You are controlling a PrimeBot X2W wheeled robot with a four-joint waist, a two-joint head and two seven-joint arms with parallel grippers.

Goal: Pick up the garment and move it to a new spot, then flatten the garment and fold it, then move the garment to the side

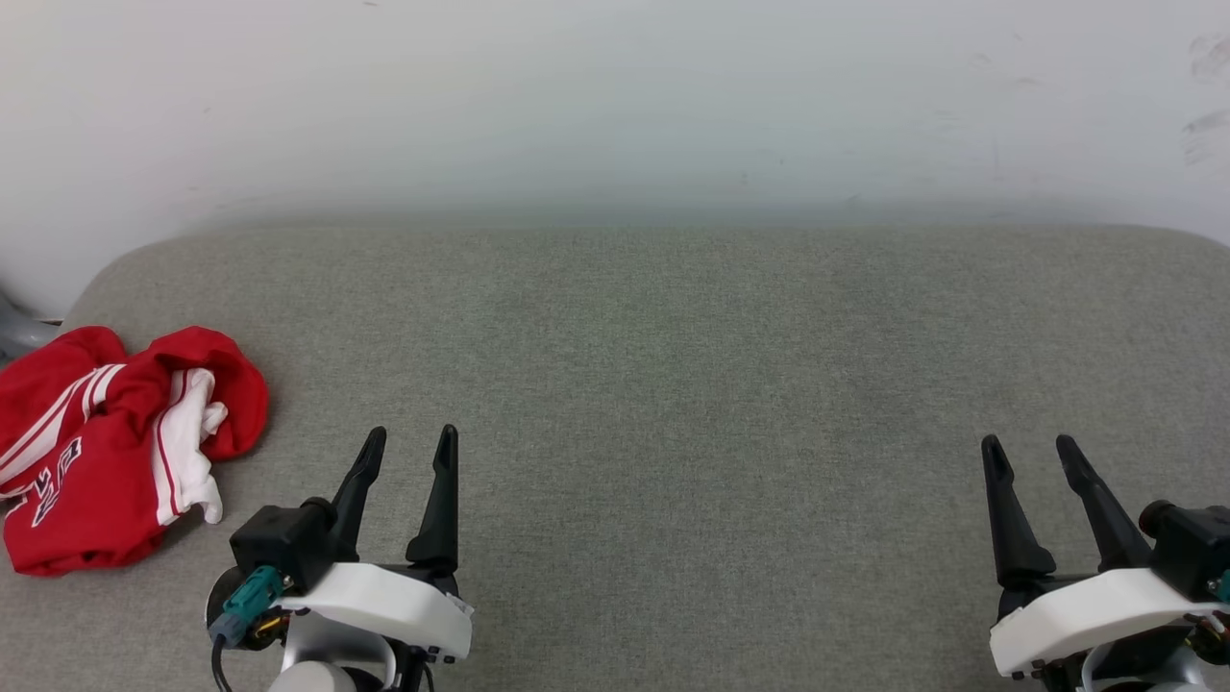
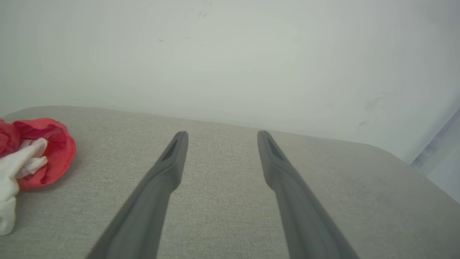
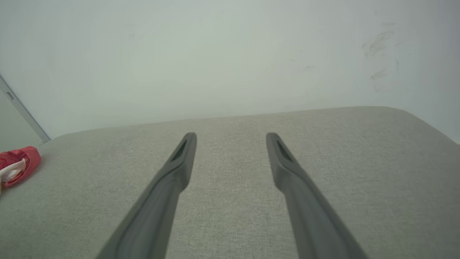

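Nearest to me, my left gripper (image 1: 411,434) is held well above the cushioned surface (image 1: 673,384). Its two dark fingers are spread apart and hold nothing. My right gripper (image 1: 1028,444) is in the same released condition at the far right, also empty.

The garment (image 1: 96,452) lies to the left of my left gripper and slightly ahead of it, near but not touching. It sits at the left end of the surface, and its left part runs out of the head view. The left arm is by far the nearer. The right arm is well apart, with the whole width of the surface between.

The garment is a crumpled heap rather than a flat sheet, so I judge it has no clean long axis. The heap runs loosely from near to far. It is soft red fabric with a bunched white sleeve on the side facing my left gripper, striped trim, and white lettering partly showing. That white fold looks like the closest graspable ridge.

The surface is grey woven cloth, padded, with rounded corners. Beyond it stands a plain pale wall (image 1: 615,96) with faint scuffs.
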